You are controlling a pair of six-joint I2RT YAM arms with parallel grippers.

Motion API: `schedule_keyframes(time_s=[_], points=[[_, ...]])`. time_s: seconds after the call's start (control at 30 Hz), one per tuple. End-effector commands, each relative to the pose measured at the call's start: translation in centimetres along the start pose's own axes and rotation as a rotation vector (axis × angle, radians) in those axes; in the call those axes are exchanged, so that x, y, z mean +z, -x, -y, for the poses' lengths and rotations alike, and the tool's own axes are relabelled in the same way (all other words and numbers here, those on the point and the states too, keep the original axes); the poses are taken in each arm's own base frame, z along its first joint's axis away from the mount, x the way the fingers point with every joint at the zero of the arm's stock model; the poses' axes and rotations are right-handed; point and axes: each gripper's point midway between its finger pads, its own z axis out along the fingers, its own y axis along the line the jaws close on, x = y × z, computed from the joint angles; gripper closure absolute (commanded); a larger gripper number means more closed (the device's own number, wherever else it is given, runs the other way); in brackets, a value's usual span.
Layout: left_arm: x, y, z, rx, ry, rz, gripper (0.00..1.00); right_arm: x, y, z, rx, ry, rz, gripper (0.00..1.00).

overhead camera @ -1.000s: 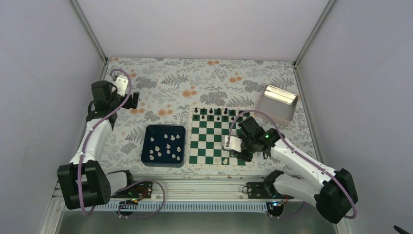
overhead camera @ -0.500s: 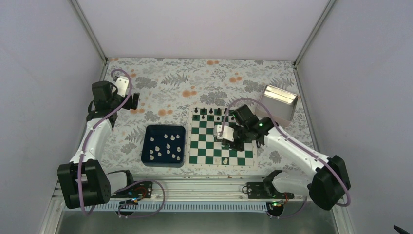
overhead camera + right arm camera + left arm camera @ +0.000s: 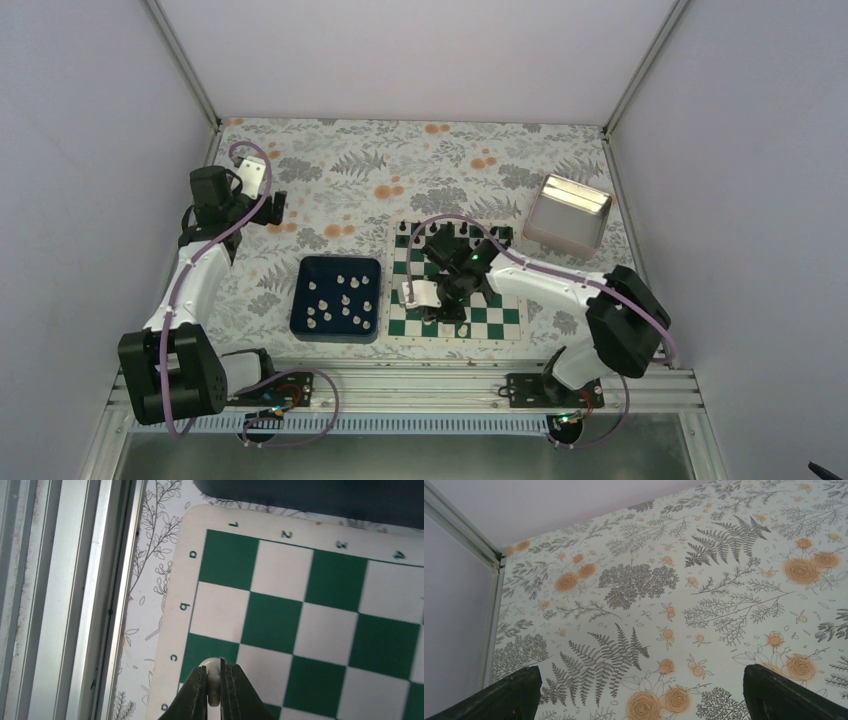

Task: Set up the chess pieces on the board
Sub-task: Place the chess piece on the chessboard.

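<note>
- My right end effector [image 3: 214, 677] has swung in the last second from the right part of the board [image 3: 280, 610] to its near-left corner. Grip unchanged, jaws pinched tight on a small white held piece [image 3: 212, 668].
- My read: carry is about done. The held piece hangs over the board's edge column by the c label, not set down yet.
- Placed piece [image 3: 462, 327] looks to stand on the near row, right of centre, same spot as before. Tiny, so not certain.
- Tray [image 3: 297, 300] just left of the board holds the remaining white pieces [image 3: 345, 300]. Most of the setup is left, I'd say.
- Black pieces [image 3: 432, 232] line the far row.
- Left end effector [image 3: 639, 695] parked far left, hasn't moved. Jaws spread fully, holding nothing, above bare floral desk [image 3: 674, 580].
</note>
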Motion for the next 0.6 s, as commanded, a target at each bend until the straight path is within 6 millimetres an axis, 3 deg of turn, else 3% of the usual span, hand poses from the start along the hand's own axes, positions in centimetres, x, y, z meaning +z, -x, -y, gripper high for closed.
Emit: schedule_keyframes(time_s=[0.0,0.37,0.57], points=[[0.2,0.5,-0.3,0.010,-0.003,0.016,0.00,1.1,2.2,0.1,-0.041,0.019,0.041,0.96],[0.3,0.4,0.0,0.011,-0.019,0.015,0.00,3.7,4.1,0.1,-0.083,0.057,0.053,0.96],[0.4,0.4,0.2,0.012,-0.029,0.017,0.00,4.6,3.5,-0.1,-0.067,0.082,0.022,0.96]])
